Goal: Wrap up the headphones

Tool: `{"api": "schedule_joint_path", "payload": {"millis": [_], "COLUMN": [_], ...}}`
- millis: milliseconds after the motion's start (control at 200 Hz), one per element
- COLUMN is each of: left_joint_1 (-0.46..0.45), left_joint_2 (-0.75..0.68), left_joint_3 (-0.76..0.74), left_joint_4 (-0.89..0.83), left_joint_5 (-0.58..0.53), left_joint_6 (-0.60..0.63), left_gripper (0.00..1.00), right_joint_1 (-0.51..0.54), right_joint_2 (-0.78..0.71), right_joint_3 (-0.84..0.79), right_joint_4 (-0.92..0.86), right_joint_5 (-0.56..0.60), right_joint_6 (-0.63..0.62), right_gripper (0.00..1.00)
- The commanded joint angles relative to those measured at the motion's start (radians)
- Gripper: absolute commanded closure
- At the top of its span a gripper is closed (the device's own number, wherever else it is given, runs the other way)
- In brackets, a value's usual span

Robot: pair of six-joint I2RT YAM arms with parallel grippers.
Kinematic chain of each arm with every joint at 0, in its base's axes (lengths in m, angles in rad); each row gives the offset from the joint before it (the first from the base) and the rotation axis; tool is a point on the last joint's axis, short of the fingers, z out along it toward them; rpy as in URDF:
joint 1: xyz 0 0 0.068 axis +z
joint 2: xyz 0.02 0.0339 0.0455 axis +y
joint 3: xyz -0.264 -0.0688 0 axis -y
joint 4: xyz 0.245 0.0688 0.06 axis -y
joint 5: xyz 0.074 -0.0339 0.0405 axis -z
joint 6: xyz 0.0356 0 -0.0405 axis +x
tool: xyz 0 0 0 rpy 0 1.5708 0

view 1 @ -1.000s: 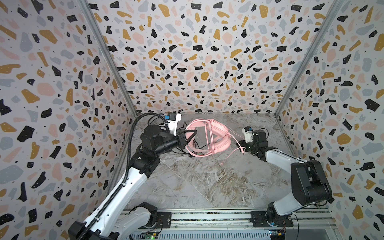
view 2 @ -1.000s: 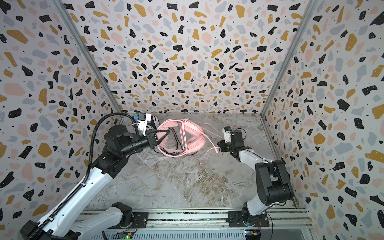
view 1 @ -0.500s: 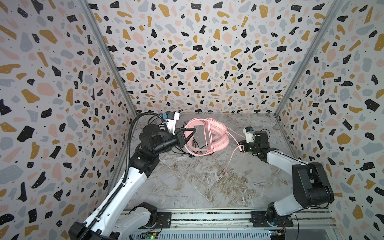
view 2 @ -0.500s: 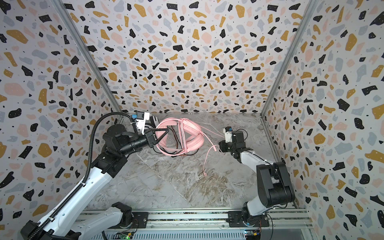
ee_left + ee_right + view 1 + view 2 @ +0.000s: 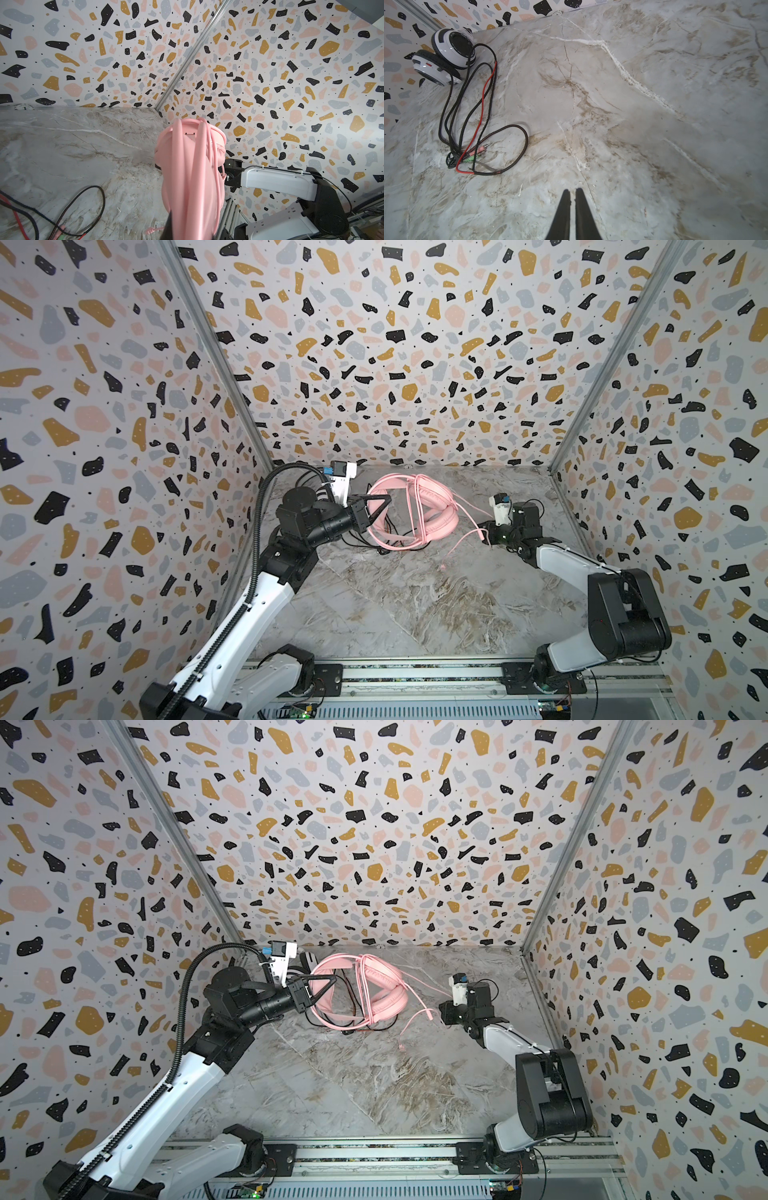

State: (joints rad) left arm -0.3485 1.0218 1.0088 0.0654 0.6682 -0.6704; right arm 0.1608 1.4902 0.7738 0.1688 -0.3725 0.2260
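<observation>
Pink headphones held up near the back of the marble table, their cord partly wound on.

Pink cable runs in several turns across the headband, and its loose tail hangs in the air with the plug dangling free. The left gripper is clamped tight on the headband side of the pink headphones; whether their lower edge touches the table I cannot tell. The right gripper sits low beside the loose tail, its fingers almost together with only a thin slit between them and nothing in it. White headphones with black stripes lie in the back left corner against the wall, their black cable spread in loose loops on the table.
</observation>
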Motion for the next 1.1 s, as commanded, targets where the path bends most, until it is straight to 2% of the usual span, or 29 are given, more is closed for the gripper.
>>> {"api": "schedule_joint_path", "payload": {"millis": [0, 160, 350, 471, 621, 711, 776, 901, 986, 1096], "left_joint_1": [0.023, 0.040, 0.048, 0.052, 0.059, 0.059, 0.060, 0.061, 0.062, 0.062], "left_joint_2": [-0.025, -0.020, -0.026, -0.033, -0.044, -0.044, -0.045, -0.049, -0.047, -0.052], "left_joint_3": [0.076, 0.082, 0.081, 0.092, 0.094, 0.094, 0.093, 0.092, 0.092, 0.088], "left_joint_4": [0.195, 0.192, 0.168, 0.150, 0.139, 0.142, 0.142, 0.139, 0.137, 0.139], "left_joint_5": [0.030, 0.040, 0.042, 0.049, 0.043, 0.049, 0.050, 0.056, 0.061, 0.061], "left_joint_6": [-0.023, -0.015, -0.017, -0.007, -0.005, -0.009, -0.011, -0.012, -0.012, -0.016], "left_gripper": [1.00, 1.00, 1.00, 1.00, 1.00, 1.00, 1.00, 1.00, 1.00, 1.00], "right_joint_1": [-0.010, -0.012, -0.014, -0.015, -0.023, -0.018, -0.012, 0.024, 0.050, 0.034], "right_joint_2": [-0.042, -0.050, -0.036, -0.024, -0.013, -0.015, -0.015, -0.021, -0.007, 0.005], "right_joint_3": [0.001, 0.004, 0.022, 0.032, 0.054, 0.072, 0.089, 0.105, 0.130, 0.140], "right_joint_4": [-0.020, -0.040, -0.050, -0.054, -0.093, -0.099, -0.093, -0.035, -0.041, -0.025], "right_joint_5": [0.004, 0.036, 0.028, 0.061, 0.198, 0.271, 0.297, 0.251, 0.324, 0.375], "right_joint_6": [-0.010, -0.019, -0.016, -0.002, 0.052, 0.059, 0.032, -0.113, -0.178, -0.215], "right_gripper": [0.87, 0.79, 0.79, 0.92, 1.00, 1.00, 1.00, 0.98, 0.98, 0.98]}}
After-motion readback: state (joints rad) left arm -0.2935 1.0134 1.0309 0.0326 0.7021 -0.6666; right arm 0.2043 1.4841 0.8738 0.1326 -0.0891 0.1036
